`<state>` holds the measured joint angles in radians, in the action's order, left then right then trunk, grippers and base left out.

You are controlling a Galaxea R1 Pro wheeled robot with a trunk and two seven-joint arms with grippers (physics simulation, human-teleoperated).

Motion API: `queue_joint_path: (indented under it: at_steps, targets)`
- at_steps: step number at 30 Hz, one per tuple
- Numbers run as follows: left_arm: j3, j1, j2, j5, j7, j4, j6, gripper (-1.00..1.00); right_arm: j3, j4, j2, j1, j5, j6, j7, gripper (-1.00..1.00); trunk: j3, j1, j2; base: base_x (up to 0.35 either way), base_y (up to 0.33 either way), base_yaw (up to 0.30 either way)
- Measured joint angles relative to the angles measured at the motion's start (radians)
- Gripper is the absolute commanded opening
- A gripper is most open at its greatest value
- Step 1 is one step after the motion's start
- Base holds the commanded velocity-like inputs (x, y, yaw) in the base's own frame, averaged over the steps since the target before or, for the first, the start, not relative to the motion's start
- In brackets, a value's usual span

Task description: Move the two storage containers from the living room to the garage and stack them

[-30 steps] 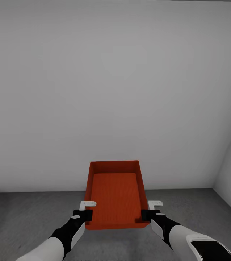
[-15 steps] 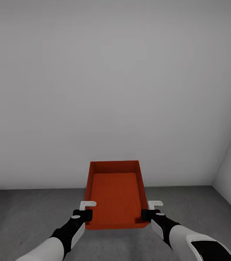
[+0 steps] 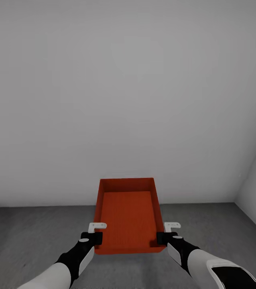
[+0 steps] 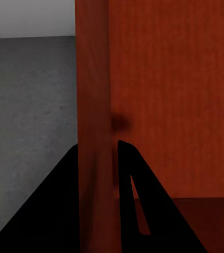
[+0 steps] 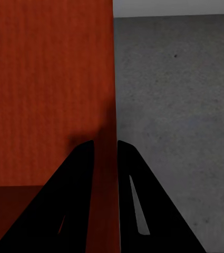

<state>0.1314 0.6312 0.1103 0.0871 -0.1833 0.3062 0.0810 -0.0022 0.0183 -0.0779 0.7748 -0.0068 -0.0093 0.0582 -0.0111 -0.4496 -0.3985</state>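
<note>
An orange-red bin hangs in front of the robot, above the grey concrete floor and facing a plain white wall. The left end effector pinches the bin's left side wall, one finger inside and one outside. The right end effector pinches the right side wall the same way.

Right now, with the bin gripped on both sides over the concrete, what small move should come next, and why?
Probably lower the bin straight down. Both the left gripper and right gripper pinch its side walls, grey floor lies beneath it, and the second bin isn't visible to stack on.
</note>
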Motion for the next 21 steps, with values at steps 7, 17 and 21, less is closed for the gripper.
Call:
queue_joint_path:
  at_steps: [7, 17, 21]
  targets:
    - [0.0, 0.0, 0.0, 0.0, 0.0, 0.0, 0.0, -1.0, 0.0, 0.0, 0.0, 0.0, 0.0, 0.0, 0.0, -1.0, -0.01, 0.0, 0.001, 0.0, 0.0, 0.0]
    - [0.0, 0.0, 0.0, 0.0, 0.0, 0.0, 0.0, -1.0, 0.0, 0.0, 0.0, -0.001, 0.0, 0.0, 0.0, -1.0, -0.026, 0.0, 0.001, 0.0, 0.0, 0.0]
    - [0.0, 0.0, 0.0, 0.0, 0.0, 0.0, 0.0, -1.0, 0.0, 0.0, 0.0, -0.001, 0.0, 0.0, 0.0, -1.0, -0.032, 0.0, 0.001, 0.0, 0.0, 0.0]
